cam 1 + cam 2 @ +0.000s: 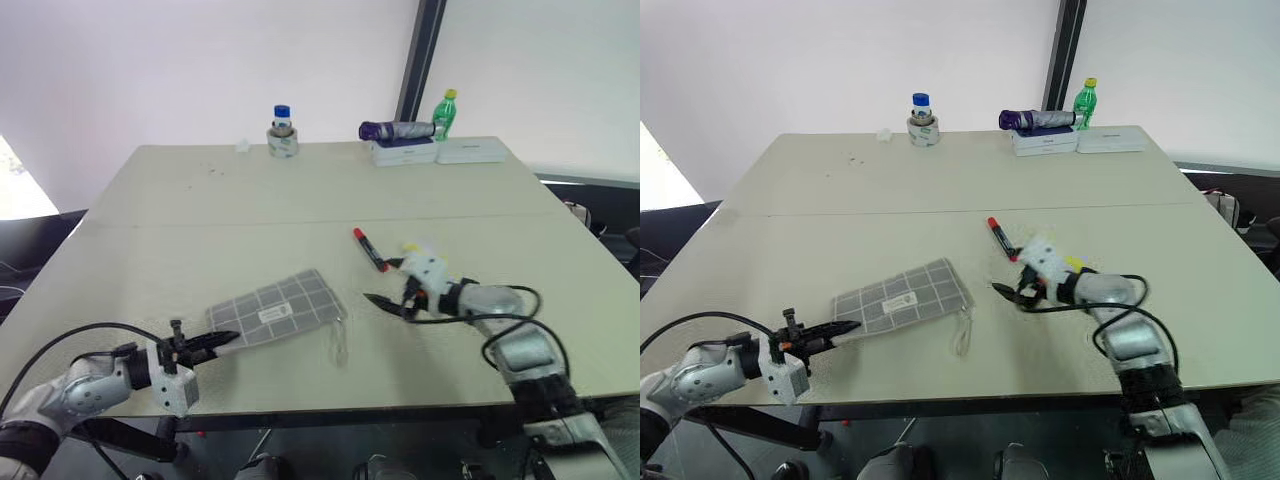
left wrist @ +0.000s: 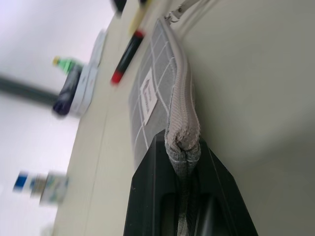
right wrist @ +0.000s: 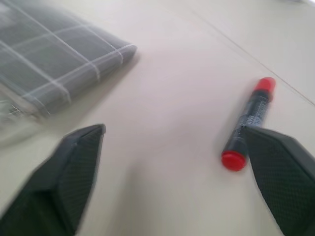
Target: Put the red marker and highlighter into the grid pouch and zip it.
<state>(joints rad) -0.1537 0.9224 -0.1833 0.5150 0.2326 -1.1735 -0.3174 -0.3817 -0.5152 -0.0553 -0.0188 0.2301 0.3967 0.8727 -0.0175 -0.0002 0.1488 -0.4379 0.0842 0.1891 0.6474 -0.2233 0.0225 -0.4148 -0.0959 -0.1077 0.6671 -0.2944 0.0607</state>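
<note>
The grid pouch (image 1: 275, 310) is held up by its left end near the table's front, grey with a white grid and a label. Its zip cord (image 1: 340, 340) trails off the right end. My left gripper (image 1: 225, 340) is shut on the pouch's left end; the left wrist view shows the zip edge (image 2: 179, 113) pinched between the fingers (image 2: 152, 182). The red marker (image 1: 368, 249) lies on the table right of the pouch. My right gripper (image 1: 385, 303) is open just in front of it, with the marker (image 3: 248, 123) beside one finger (image 3: 280, 167). A bit of the yellow highlighter (image 1: 414, 247) shows behind the right hand.
At the table's far edge stand a blue-capped jar (image 1: 283, 133) on a tape roll, a folded purple umbrella (image 1: 395, 130) on white boxes (image 1: 440, 152), and a green bottle (image 1: 444, 113). The front table edge (image 1: 350, 408) runs just below the pouch.
</note>
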